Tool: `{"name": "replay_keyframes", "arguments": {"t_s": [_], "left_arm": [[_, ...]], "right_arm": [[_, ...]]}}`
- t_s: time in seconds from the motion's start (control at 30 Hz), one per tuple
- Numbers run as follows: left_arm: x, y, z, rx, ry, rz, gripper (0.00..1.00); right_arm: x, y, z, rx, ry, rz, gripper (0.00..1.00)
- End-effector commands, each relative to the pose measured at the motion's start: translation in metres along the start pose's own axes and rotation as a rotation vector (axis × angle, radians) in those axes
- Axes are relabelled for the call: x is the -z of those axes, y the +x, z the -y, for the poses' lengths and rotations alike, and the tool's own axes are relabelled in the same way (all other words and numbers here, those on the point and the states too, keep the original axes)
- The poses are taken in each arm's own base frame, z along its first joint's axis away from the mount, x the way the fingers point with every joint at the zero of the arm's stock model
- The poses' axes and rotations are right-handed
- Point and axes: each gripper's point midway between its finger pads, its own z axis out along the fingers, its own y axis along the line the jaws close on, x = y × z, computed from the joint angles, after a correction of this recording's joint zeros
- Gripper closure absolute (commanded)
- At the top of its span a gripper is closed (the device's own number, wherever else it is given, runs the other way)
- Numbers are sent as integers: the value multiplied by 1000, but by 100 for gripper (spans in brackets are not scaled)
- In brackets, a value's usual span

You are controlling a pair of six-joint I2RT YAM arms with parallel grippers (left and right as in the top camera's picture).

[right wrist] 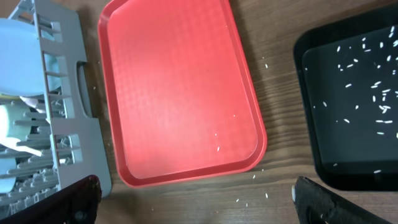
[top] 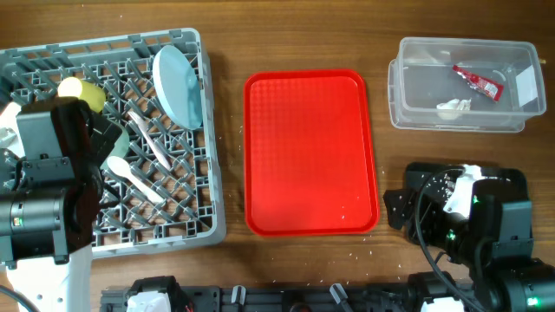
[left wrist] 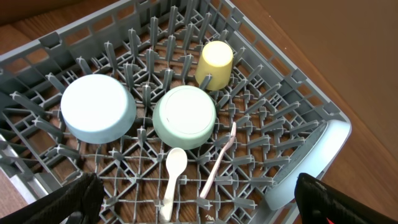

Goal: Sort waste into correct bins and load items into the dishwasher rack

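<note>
rack (left wrist: 292, 78) under left gripper (left wrist: 196, 193): holding bowls (left wrist: 184, 115), cup (left wrist: 215, 62), spoon (left wrist: 174, 168), fork (left wrist: 221, 158)
left gripper: gaping wide, gripping nothing
right gripper (right wrist: 193, 190): gaping, empty, hovering beside red tray (right wrist: 180, 87); black tray (right wrist: 348, 112) lying rightward

Overhead: you look straight down on the whole tabletop (top: 303, 35), with the red tray (top: 312, 152) at centre. Left wrist: you look steeply down, close, into the dishwasher rack (left wrist: 311, 87) left of the tray. Right wrist: you look down on the tray itself. The rack shows in all three views.
</note>
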Motion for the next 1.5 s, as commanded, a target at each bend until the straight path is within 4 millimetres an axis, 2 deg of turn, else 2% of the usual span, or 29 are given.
{"name": "replay_keyframes", "arguments": {"t_s": [0.0,0.07,0.17,0.23,0.4,0.5,0.6,0.67,0.73,0.77,0.87,0.93,1.1,1.47], "left_arm": [[3,-4,-1,24,3,13,0],[3,-4,-1,24,3,13,0],[3,-4,-1,24,3,13,0],[3,-4,-1,24,3,13,0],[3,-4,-1,24,3,13,0],[3,-4,-1,24,3,13,0],[3,-4,-1,24,3,13,0],[3,-4,-1,24,3,13,0],[3,-4,-1,24,3,13,0],[3,-4,-1,24,3,12,0],[3,-4,-1,24,3,13,0],[3,-4,-1,24,3,13,0],[3,-4,-1,24,3,13,0],[3,-4,-1,24,3,13,0]], "right_arm": [[0,-18,0,72,14,91,0],[2,-32,-9,188,-12,153,0],[7,-53,-22,261,-78,305,0],[4,-55,-26,293,-153,434,0],[-17,-53,-41,433,-433,800,0],[-32,-54,-32,455,-473,957,0],[-31,-68,-10,379,-359,1045,0],[-37,-76,13,310,-241,1053,0],[-54,-75,43,249,-104,1000,0],[-59,-74,52,276,-42,981,0],[-64,-69,45,588,59,962,0],[-63,-69,46,643,91,964,0],[-64,-68,43,547,23,958,0],[-64,-68,43,547,23,958,0]]}}
